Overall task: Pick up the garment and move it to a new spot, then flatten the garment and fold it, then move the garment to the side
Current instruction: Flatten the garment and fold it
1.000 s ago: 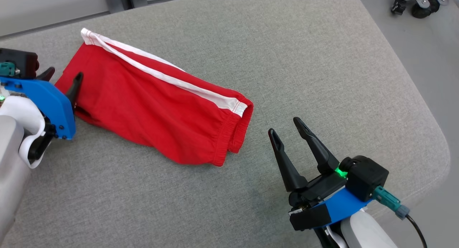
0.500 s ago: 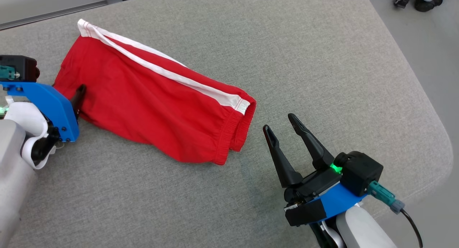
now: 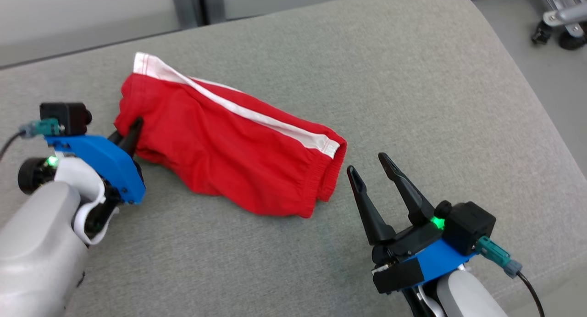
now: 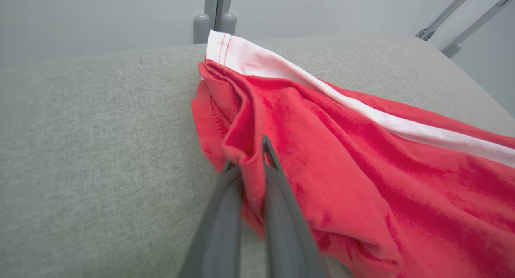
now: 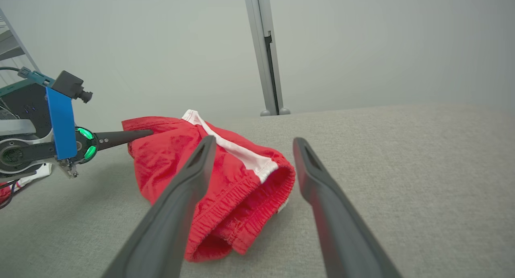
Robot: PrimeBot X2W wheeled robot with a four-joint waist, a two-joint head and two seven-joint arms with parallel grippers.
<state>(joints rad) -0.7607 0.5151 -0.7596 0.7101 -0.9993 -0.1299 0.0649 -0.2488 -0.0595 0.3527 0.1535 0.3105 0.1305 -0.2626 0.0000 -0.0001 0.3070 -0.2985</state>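
The garment is a pair of red shorts with a white side stripe, lying folded on the grey padded table. My left gripper is shut on the garment's left hem; in the left wrist view its fingers pinch a ridge of red cloth. The cloth bunches up around that grip. My right gripper stands open just right of the elastic waistband, apart from it. In the right wrist view the garment lies ahead and left of the open gripper, with the left gripper at its far end.
The table's rounded right edge drops to a grey floor. A wheeled base stands on the floor at the top right. A grey post rises behind the table against a pale wall.
My left gripper has closed on the garment's left hem, and the cloth there has bunched and pulled inward. The head camera has shifted. My right gripper stays open beside the waistband.
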